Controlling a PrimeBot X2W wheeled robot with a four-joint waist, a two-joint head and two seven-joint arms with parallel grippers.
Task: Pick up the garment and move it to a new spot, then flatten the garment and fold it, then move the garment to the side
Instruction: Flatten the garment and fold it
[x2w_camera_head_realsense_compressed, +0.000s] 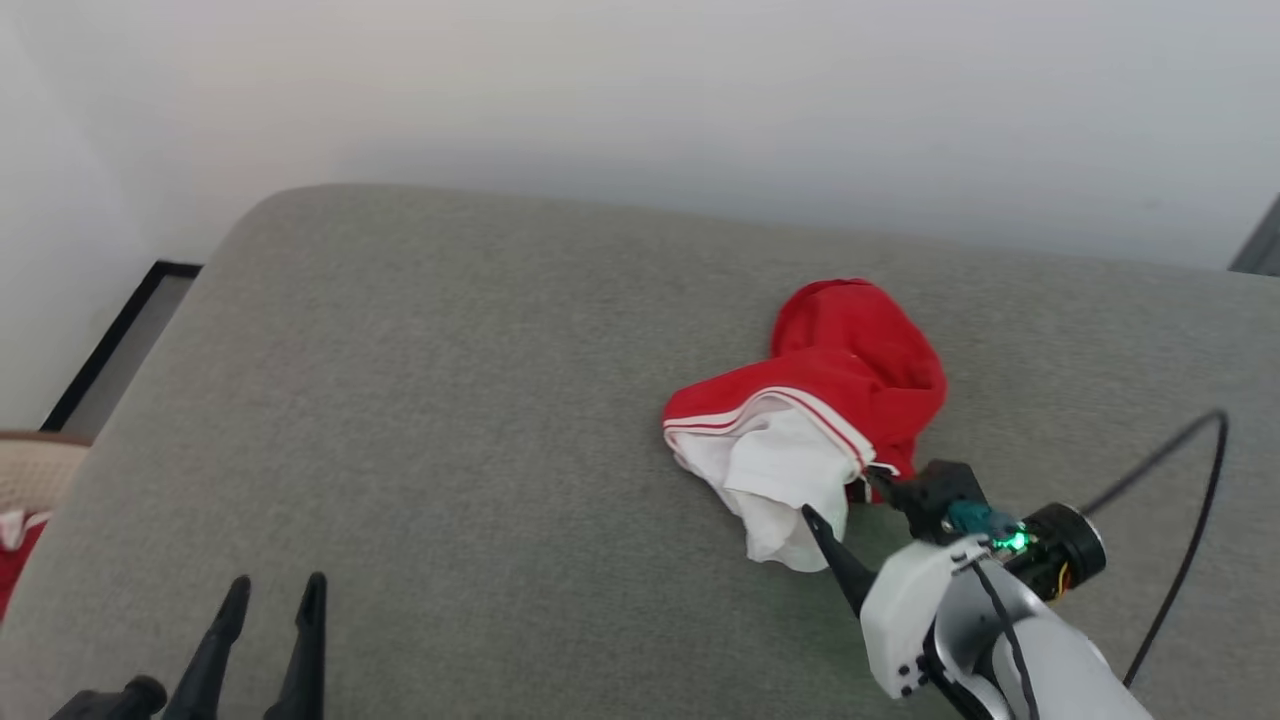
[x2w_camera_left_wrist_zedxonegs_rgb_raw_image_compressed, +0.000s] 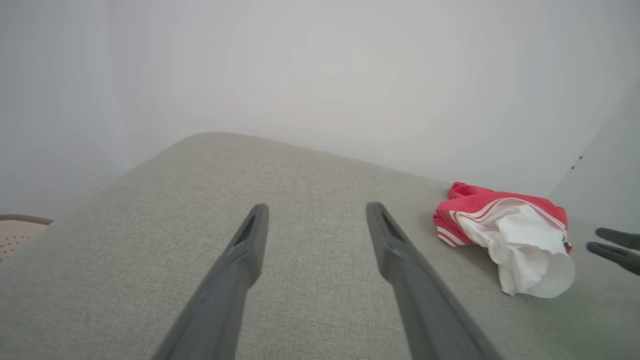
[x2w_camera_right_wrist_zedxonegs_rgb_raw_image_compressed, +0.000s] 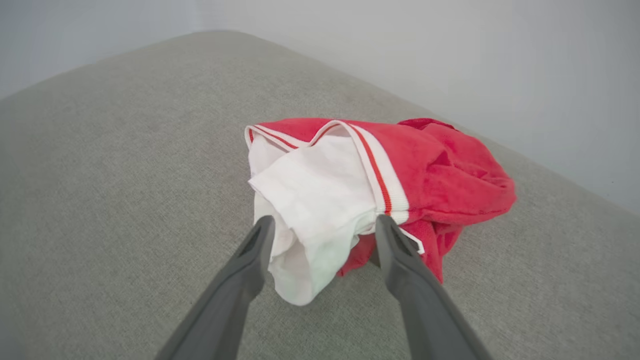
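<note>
The jersey (x2w_camera_head_realsense_compressed: 860, 370) lies bunched in a heap on the grey cushion (x2w_camera_head_realsense_compressed: 450, 400), at 2 o'clock from the left claw (x2w_camera_head_realsense_compressed: 279, 580). It is red, with white-and-red striped trim round an opening and white cloth spilling out toward 6 o'clock. The right claw (x2w_camera_right_wrist_zedxonegs_rgb_raw_image_compressed: 325, 222), at the heap's 5 o'clock, stands wide open astride that white cloth, gripping nothing. The left claw is also wide open and empty.

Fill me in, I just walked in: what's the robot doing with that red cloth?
The robot seems about to pick up the crumpled red-and-white garment lying on a grey cushion. Its right gripper is open, fingers either side of the near white edge, not yet closed. The left gripper hovers open off to the side, holding nothing.
</note>
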